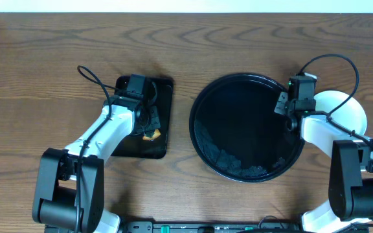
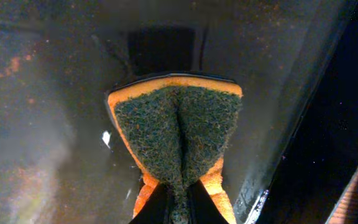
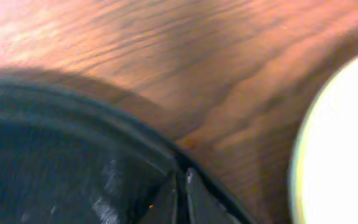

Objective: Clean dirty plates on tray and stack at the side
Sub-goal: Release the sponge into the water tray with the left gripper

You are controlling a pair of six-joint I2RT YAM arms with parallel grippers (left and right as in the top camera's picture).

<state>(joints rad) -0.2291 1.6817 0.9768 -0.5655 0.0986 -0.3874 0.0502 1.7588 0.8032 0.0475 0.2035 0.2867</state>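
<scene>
Nearest the left wrist lens, the left gripper (image 2: 179, 198) is clamped on a sponge (image 2: 166, 124). Its two dark fingers pinch the lower end so that the green scouring face folds along a centre crease, with the orange body showing around the edge. The sponge rests against the wet, speckled floor of the rectangular tray (image 2: 36, 124). From overhead, this tray lies on the table to the left of the round tray, well apart from it.

The right gripper (image 3: 180, 186) has its fingers pressed together, and nothing is visible between them. The tips sit at the raised rim of the round tray (image 3: 55, 162). Whether they touch the rim cannot be told, as the view is blurred. From overhead, this contact point falls on the upper right edge of the round tray. The glossy floor of that tray shows dull wet patches toward its near side.

Just beyond the rim, on the wooden table (image 3: 166, 50), lies a pale plate (image 3: 347, 143). It sits beside the round tray on its right and is partly covered by the right arm. Whether more plates lie beneath it cannot be determined.
</scene>
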